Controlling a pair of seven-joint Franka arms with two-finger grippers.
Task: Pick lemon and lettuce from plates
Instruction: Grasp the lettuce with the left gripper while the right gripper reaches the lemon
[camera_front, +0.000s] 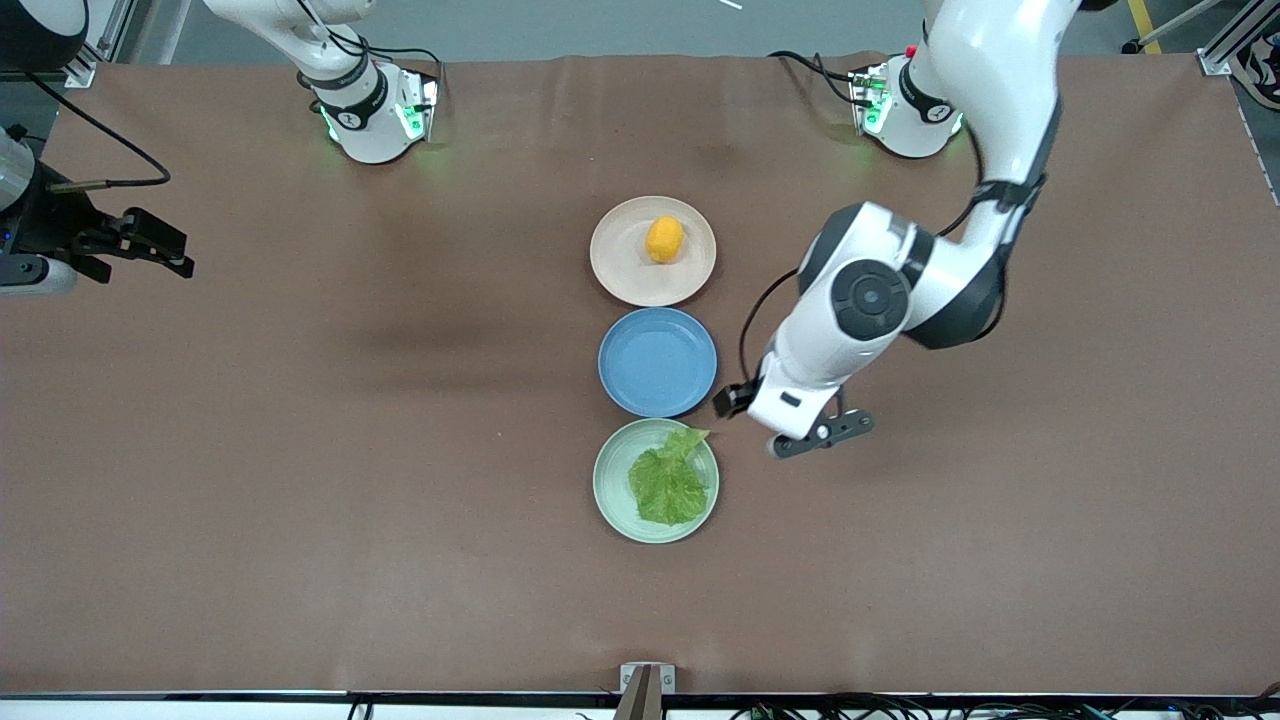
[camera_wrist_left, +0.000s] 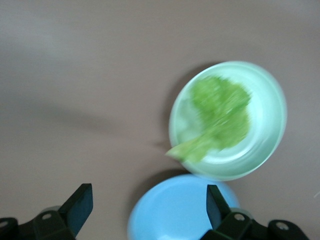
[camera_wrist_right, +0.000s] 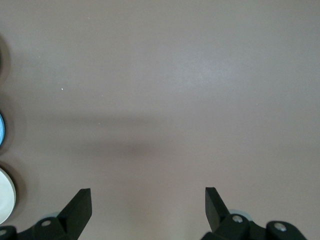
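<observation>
Left gripper: the left gripper (camera_front: 822, 436) hangs over bare table just beside the mint green plate (camera_front: 612, 497), toward the left arm's end; fingers spread wide, nothing between them.
Right gripper: the right gripper (camera_front: 150, 245) waits at the right arm's end of the table, well apart from all three plates, released and empty.
Lettuce: the lettuce (camera_front: 669, 483) lies flat in the mint green plate, its paler stem end reaching over the rim on the side nearest the left gripper.
Lemon: the lemon (camera_front: 664, 240) sits on the beige-pink plate (camera_front: 625, 270), untouched, with the blue plate (camera_front: 657, 361) between it and the left gripper's target.
Step in hand: judged as the left arm's approach to the lettuce.
Doing it well: bring the open fingers over the leaf first, then descend; the raised stem end probably offers more to pinch than the flat blade.
Risk: a thin leaf may slip, or a fingertip may catch the plate rim and drag the plate.
</observation>
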